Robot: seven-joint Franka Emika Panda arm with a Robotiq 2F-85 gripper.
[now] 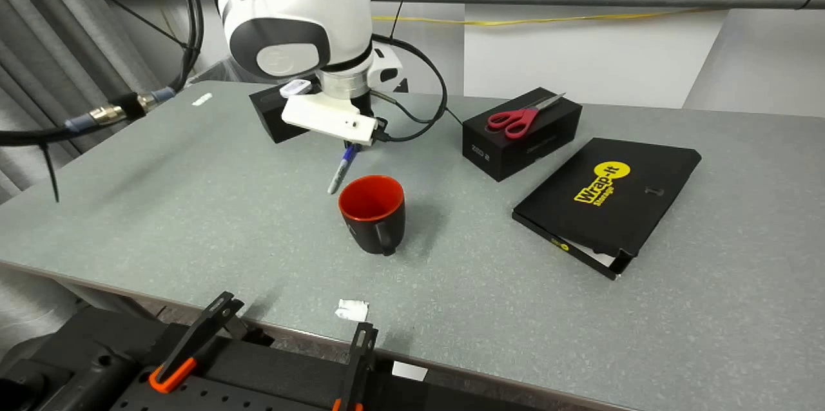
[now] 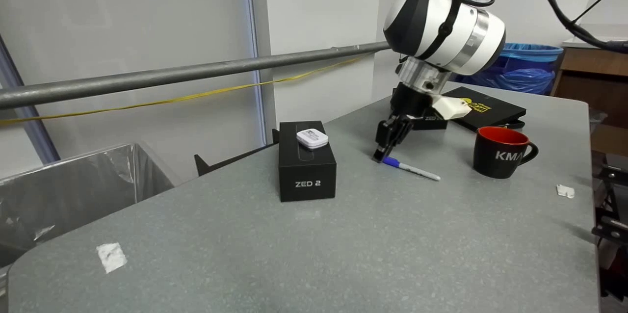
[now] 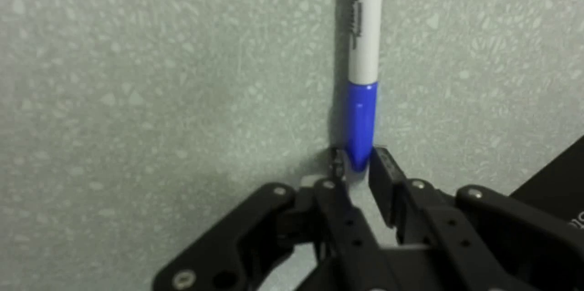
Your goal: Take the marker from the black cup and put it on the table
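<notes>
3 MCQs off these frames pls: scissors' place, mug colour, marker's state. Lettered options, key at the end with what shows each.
1. Where do the red-handled scissors lie?
A) On the Wrap-It box
B) On a black ZED 2 box
C) On the floor

2. What colour is the inside of the black mug?
A) White
B) Blue
C) Red

3. How is the marker?
A) Capped
B) Uncapped
C) Snapped in two

Key:
1 B: an exterior view shows them on its top.
2 C: the red interior shows in both exterior views.
3 A: the wrist view shows its blue cap in place.
</notes>
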